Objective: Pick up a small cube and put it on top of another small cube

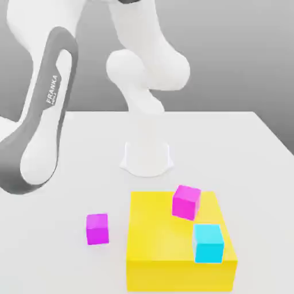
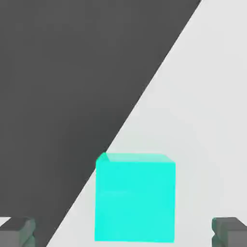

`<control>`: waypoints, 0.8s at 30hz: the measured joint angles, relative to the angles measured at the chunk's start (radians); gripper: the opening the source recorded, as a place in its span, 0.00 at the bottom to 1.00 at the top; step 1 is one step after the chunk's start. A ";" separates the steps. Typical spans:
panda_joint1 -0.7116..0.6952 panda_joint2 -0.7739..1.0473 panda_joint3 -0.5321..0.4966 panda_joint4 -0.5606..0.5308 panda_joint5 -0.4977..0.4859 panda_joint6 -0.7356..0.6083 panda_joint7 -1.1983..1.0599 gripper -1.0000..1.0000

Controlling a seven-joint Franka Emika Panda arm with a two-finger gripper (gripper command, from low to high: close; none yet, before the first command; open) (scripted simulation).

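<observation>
So nothing's stacked yet as far as I can tell. The fingers (image 2: 123,231) are spread wide open with nothing in them, and what sits between them is a cyan cube (image 2: 134,198), not a magenta one. 1 magenta cube (image 1: 186,201) is up on the yellow block (image 1: 155,252), the other magenta cube (image 1: 97,228) is down on the worktop (image 1: 69,172). Whole pick and place is still to do, I'd say.

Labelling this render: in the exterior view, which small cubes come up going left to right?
Small magenta cube on the table → small magenta cube on the yellow block → small cyan cube.
</observation>
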 joint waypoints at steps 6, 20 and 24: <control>-0.005 0.031 0.006 0.007 0.008 0.024 -0.005 0.00; 0.147 -0.378 0.081 -0.246 -0.129 -0.125 -0.126 0.00; 0.216 -0.523 0.147 -0.361 -0.150 -0.155 -0.220 0.00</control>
